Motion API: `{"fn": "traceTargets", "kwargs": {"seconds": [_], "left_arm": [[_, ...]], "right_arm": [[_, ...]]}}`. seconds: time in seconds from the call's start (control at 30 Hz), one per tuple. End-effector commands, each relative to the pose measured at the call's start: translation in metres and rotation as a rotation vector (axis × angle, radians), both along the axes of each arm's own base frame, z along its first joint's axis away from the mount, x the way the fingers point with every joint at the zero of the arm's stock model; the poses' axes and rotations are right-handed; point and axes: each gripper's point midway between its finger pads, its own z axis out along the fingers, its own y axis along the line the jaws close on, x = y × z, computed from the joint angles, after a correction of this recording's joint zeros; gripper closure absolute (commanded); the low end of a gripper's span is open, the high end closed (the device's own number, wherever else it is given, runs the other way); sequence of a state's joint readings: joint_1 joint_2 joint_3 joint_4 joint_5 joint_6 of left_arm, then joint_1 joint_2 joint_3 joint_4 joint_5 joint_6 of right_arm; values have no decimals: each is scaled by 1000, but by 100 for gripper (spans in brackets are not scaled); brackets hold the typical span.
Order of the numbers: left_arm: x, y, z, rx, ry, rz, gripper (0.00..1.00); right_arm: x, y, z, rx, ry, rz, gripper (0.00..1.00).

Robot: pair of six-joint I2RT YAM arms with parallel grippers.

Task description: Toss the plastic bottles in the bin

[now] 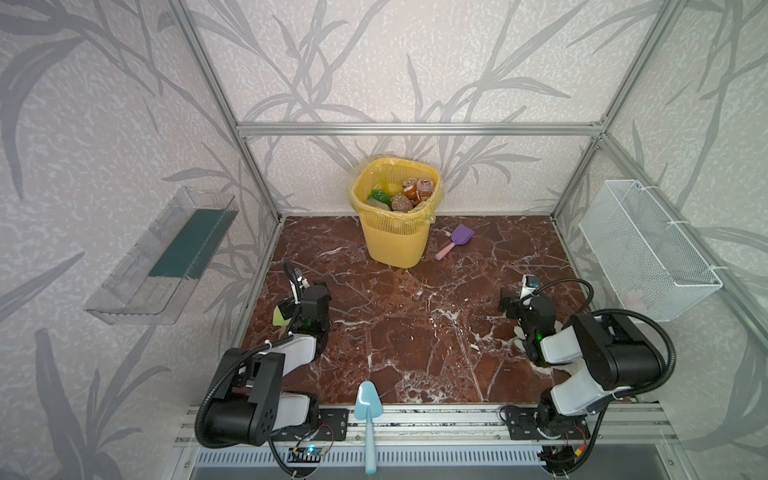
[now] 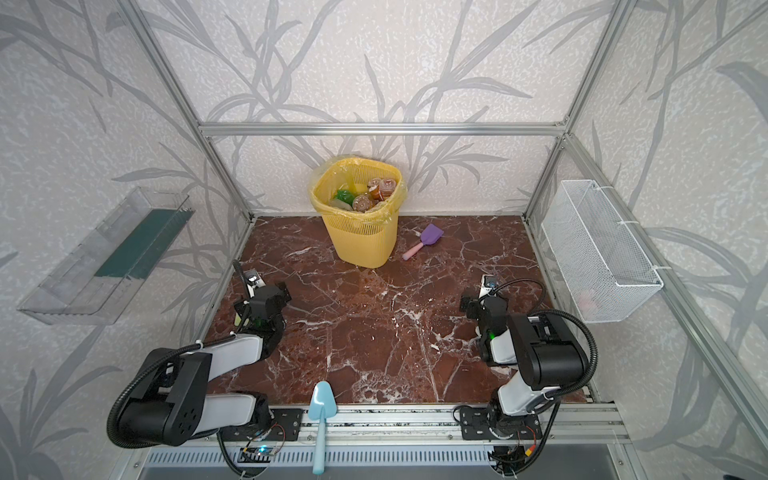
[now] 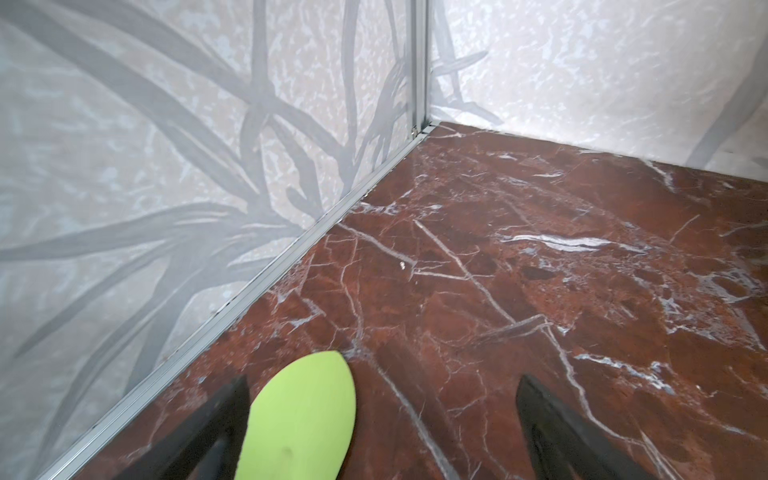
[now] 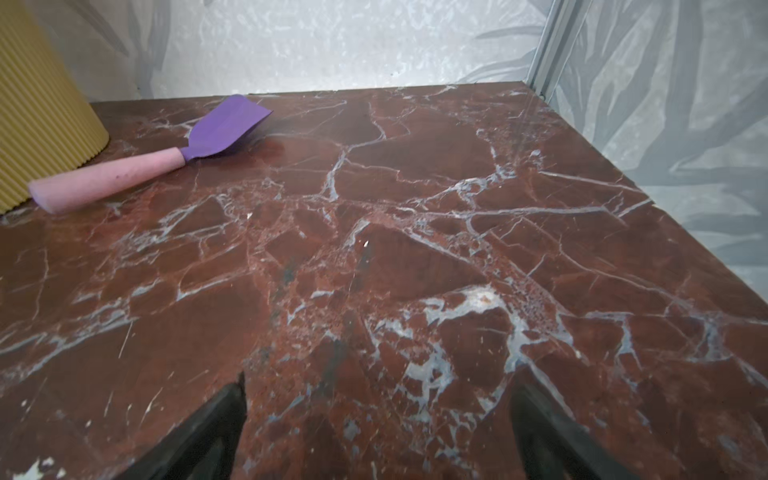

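Worktop (image 1: 415, 324): red-brown veined marble, enclosed by leaf-patterned panels (image 1: 104, 124).
Bin (image 1: 395, 237): set upright at the back, mouth upward.
Plastic bottles (image 1: 409, 193): heaped inside, brown ones seen end-on.
Left pincer (image 3: 380, 386): spread wide, empty.
Right pincer (image 4: 378, 388): spread wide, empty.

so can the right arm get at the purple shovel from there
probably yes: only bare tabletop lies between the open right pincer and the purple shovel, though the bin stands close by its handle
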State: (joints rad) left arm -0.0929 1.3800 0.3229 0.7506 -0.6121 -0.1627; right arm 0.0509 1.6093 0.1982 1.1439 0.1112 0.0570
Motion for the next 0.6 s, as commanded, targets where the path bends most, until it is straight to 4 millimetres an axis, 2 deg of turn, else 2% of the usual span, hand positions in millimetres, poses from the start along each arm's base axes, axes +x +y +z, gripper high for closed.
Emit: {"fn": "traceTargets", "kwargs": {"seconds": [0.0, 0.03, 0.13, 0.27, 0.33, 0.47, 0.57], "left_arm": [[27, -18, 5, 29, -38, -151, 1], [32, -23, 0, 19, 2, -182, 1], [39, -20, -9, 9, -12, -189, 1], [43, -20, -15, -50, 49, -229, 1], [43, -19, -15, -46, 26, -229, 1], [43, -19, -16, -53, 45, -230, 1], [43, -20, -15, -51, 41, -231, 1]], "right_arm": [[20, 14, 39, -2, -136, 93, 1], [23, 18, 36, -4, -104, 114, 1], [38, 26, 33, -2, -36, 161, 1], [38, 29, 33, -14, -33, 182, 1], [38, 31, 33, -18, -34, 192, 1], [33, 55, 33, -56, -45, 317, 1], [33, 57, 34, -60, -45, 319, 1]]}}
